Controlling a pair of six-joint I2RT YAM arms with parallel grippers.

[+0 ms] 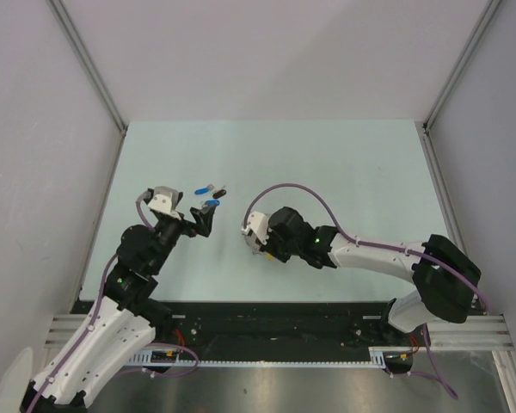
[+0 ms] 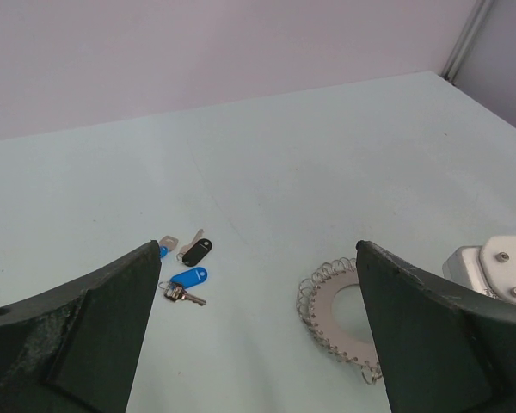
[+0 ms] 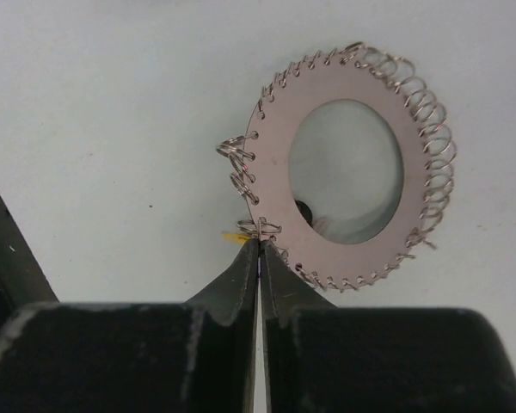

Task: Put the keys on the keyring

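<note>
Keyring: right gripper pinched shut on its coiled rim (yellow speck beside). Left gripper wide open, keys ahead.

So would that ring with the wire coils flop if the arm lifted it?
The keyring looks like a thin flat plate, so it probably stays stiff and light. Its rim coils look springy and may stretch where the right gripper pinches them.

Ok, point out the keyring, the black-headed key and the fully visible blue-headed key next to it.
keyring (image 3: 271, 176): right wrist view, flat band left of its hole.
black-headed key (image 2: 198, 250): left wrist view, middle of the plastic head.
blue-headed key (image 2: 189, 277): left wrist view, middle of the plastic head.
</note>
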